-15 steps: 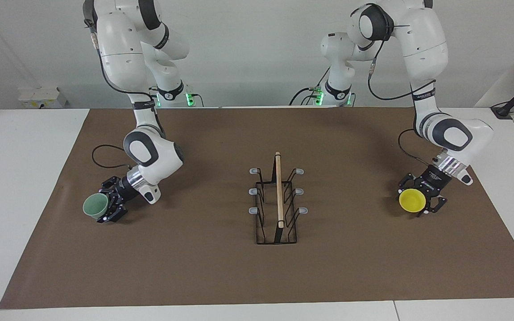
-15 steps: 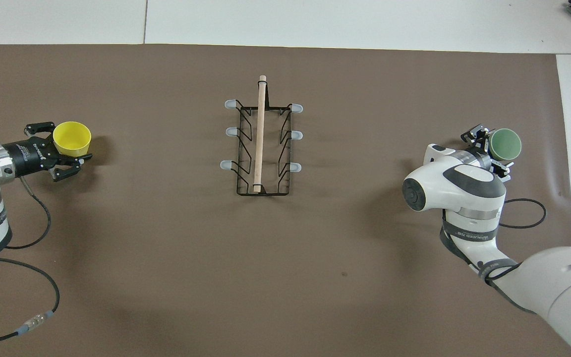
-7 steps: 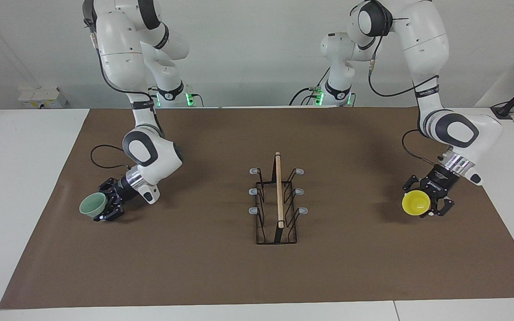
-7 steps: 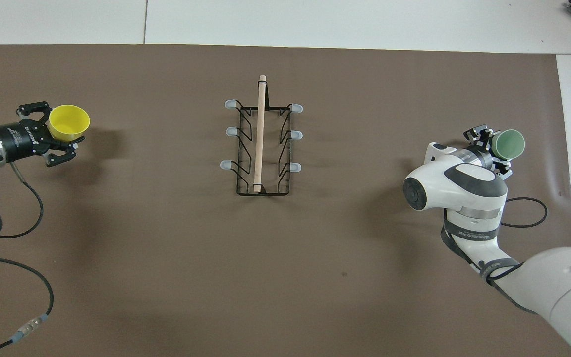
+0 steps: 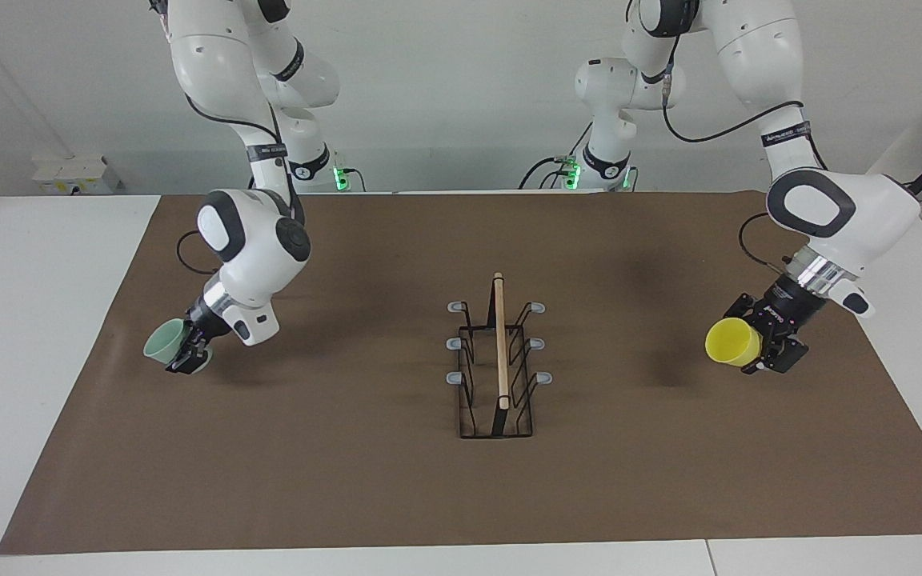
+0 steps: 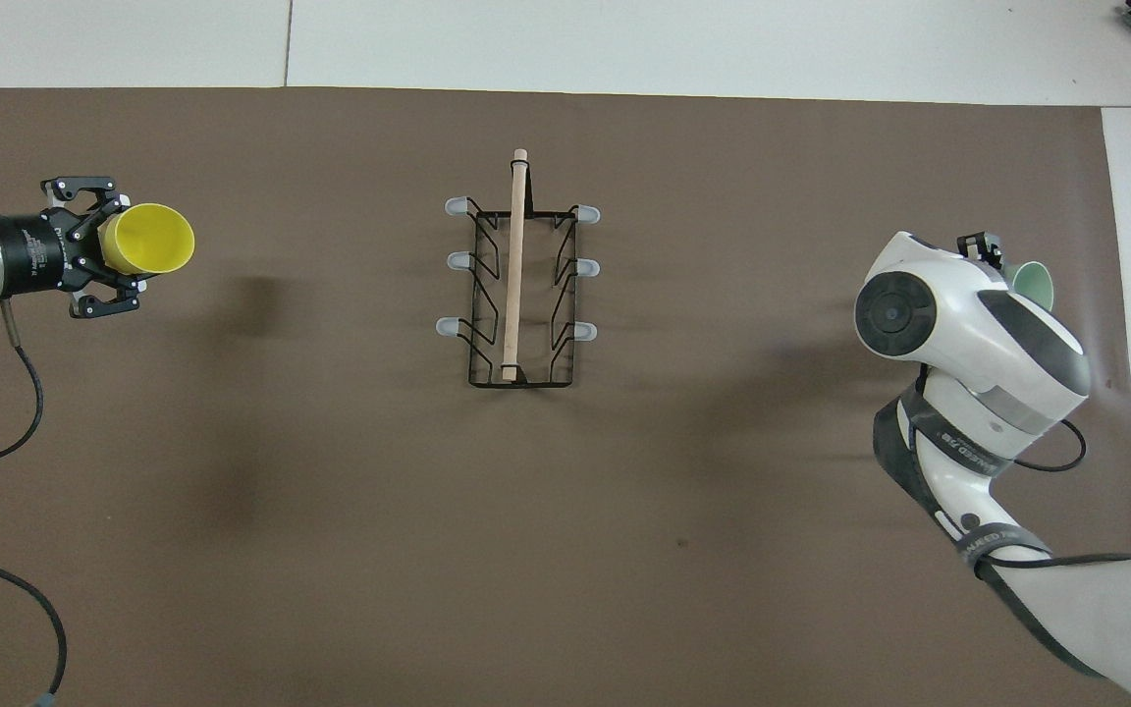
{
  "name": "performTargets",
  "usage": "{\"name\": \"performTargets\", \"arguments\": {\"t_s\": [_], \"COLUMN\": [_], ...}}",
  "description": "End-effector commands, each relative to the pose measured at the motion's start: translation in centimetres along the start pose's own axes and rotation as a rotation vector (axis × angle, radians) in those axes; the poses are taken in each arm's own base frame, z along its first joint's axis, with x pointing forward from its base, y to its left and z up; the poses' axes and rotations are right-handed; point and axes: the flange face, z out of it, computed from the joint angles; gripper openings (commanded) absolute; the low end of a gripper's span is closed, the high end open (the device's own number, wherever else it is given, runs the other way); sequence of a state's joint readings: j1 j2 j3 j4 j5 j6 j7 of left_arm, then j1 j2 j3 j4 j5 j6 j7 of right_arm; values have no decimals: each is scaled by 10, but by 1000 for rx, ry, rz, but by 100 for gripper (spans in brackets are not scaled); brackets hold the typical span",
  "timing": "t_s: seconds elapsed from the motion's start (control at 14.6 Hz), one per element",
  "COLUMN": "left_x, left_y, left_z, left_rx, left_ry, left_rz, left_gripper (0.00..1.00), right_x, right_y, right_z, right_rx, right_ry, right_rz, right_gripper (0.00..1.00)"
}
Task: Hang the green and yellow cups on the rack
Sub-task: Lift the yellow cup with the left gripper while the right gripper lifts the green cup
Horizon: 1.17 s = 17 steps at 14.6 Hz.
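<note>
While both arms carry a cup above the brown mat [image 5: 397,480], the biggest change over the last second is in their wrists: each has lifted and turned, so the cups that a moment ago showed their open mouths upward are now partly tilted. My reading is that this is the start of turning them over so they can drop onto the prongs, with the trip to the middle of the table not yet made.

Toward the right arm's end, the right gripper [image 5: 189,352] is closed around the green cup [image 5: 163,343], held over the mat near its edge. Toward the left arm's end, the left gripper [image 6: 99,247] is closed around the yellow cup [image 6: 148,239], its mouth tilted toward the rack [image 6: 518,285]. That rack stands at the mat's centre, well apart from both cups, with all six prongs bare.

Around the mat lies a white table [image 5: 29,336], and a plain pale wall [image 5: 445,96] rises at the robots' end of the room.
</note>
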<state>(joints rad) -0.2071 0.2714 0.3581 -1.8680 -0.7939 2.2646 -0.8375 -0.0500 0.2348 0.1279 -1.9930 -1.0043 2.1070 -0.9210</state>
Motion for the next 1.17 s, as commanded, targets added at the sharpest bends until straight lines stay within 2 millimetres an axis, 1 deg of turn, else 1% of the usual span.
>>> {"name": "performTargets", "arguments": {"t_s": [0.0,0.07,0.14,0.21,0.34,0.48,0.55,0.69,0.82,0.96,1.1], "left_x": [-29,-45,-59,-73,-100,-132,-146,-169,-182,-184,-185], "left_y": [2,4,6,6,8,9,8,6,5,5,5], "left_z": [-17,-20,-25,-28,-32,-27,-20,-11,-6,-4,-5], "left_rx": [30,58,79,105,143,186,204,231,244,249,252], "left_ry": [72,99,131,157,229,298,326,369,402,406,425], "left_rz": [147,215,281,336,427,524,553,615,654,665,685], "left_gripper": [0,0,0,0,0,0,0,0,0,0,0], "right_x": [-31,-43,-52,-58,-62,-67,-66,-64,-67,-77,-86], "right_y": [-5,-5,-5,-5,-1,-3,-4,-3,-4,-6,-4], "right_z": [-39,-54,-65,-71,-85,-102,-108,-119,-137,-152,-151], "right_rx": [60,77,97,128,163,203,237,294,317,327,318], "right_ry": [114,168,234,305,418,539,621,773,926,1076,1238], "right_rz": [125,177,234,292,374,453,500,555,578,603,606], "right_gripper": [0,0,0,0,0,0,0,0,0,0,0]}}
